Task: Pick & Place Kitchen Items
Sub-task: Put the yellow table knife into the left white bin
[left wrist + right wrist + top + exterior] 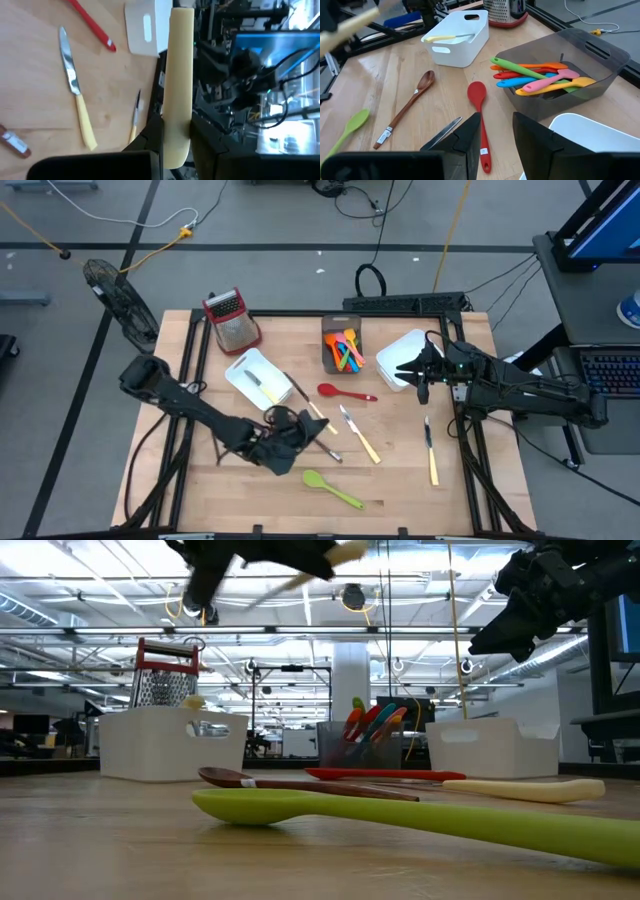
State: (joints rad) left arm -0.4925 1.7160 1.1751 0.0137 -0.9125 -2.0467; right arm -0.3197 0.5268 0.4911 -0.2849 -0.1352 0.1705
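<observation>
My left gripper (176, 131) hovers above the table's middle (297, 427), shut on a utensil with a pale yellow handle (179, 75); the utensil's other end is a knife blade. Under it lies a brown spoon (410, 102). A red spoon (345, 392), a yellow-handled knife (358, 435), a smaller knife (431, 455) and a green spoon (332, 490) lie flat on the wood. My right gripper (496, 135) stands open above the right white bin (405, 360), holding nothing. My left gripper pinches the pale yellow handle (176, 117) between its two fingers (152, 135). The handle runs on ahead of the fingertips to the blade. The utensil is lifted well clear of the table (340, 552). Its blade is in plain view.
A dark grey bin (342, 345) holds several coloured utensils. A white bin (255, 378) at centre left holds a yellow-handled knife. A red-topped grater (232, 318) stands at the far left. Bare wood lies along the near edge on the left.
</observation>
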